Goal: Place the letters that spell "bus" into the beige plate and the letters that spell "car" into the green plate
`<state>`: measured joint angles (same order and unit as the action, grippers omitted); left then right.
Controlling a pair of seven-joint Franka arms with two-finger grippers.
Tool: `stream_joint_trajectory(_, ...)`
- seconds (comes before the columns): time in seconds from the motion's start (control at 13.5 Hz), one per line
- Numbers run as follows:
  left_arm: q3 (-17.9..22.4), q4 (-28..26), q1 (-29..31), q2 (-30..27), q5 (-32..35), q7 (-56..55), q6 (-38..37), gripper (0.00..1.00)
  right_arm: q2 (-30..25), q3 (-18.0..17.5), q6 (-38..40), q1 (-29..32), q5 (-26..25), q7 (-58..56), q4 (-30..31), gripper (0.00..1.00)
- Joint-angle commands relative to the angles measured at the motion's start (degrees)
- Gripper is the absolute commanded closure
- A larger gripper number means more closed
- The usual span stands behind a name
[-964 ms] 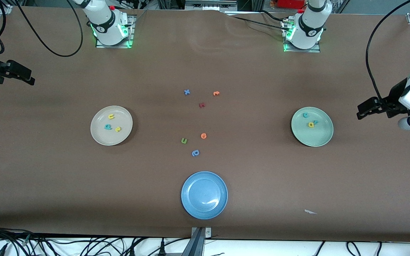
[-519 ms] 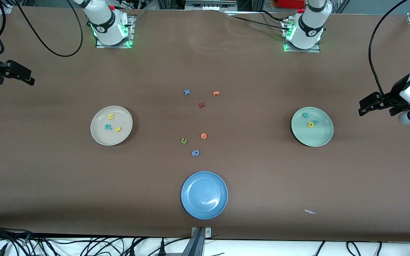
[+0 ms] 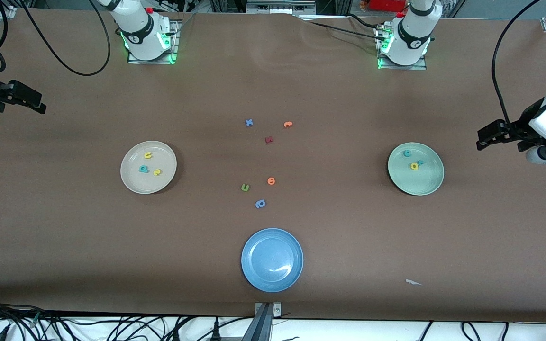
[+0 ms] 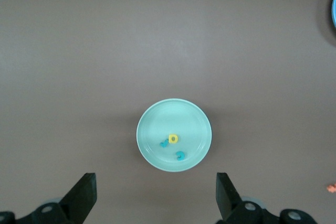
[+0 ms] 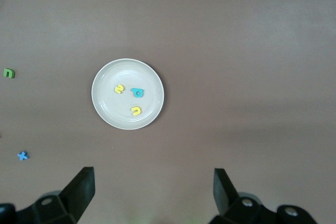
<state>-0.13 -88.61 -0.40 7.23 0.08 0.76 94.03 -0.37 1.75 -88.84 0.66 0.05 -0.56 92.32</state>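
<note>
The beige plate (image 3: 133,182) holds the yellow u (image 3: 148,155), teal b (image 3: 144,168) and yellow s (image 3: 157,172). The green plate (image 3: 420,184) holds the teal c (image 3: 407,153), yellow a (image 3: 414,166) and teal r (image 3: 420,162). My left gripper (image 3: 484,137) hangs open and empty over bare table at the left arm's end, apart from the green plate (image 4: 157,124). My right gripper (image 3: 38,105) hangs open and empty over the right arm's end, apart from the beige plate (image 5: 107,108).
Loose letters lie mid-table: a blue x (image 3: 249,122), two orange ones (image 3: 287,124) (image 3: 271,181), a dark red one (image 3: 268,139), a green one (image 3: 245,188) and a blue one (image 3: 260,203). A blue plate (image 3: 254,277) sits nearest the front camera. A paper scrap (image 3: 413,282) lies beside it.
The left arm has drifted slightly at its end of the table. The right arm, the plates and all letters have stayed put.
</note>
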Motion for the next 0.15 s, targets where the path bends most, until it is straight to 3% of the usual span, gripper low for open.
stream_joint_trajectory(0.0,-0.57,-1.22,-0.04,-1.61,1.42,1.35,-0.95,0.0,-0.51,-0.34,-0.37,0.57,0.39,-0.23,0.4,0.0)
stream_joint_trajectory(0.07,-0.66,-1.13,-0.12,-1.61,1.33,1.26,-1.04,0.0,-0.51,-0.34,-0.37,0.57,0.39,-0.23,0.4,0.0)
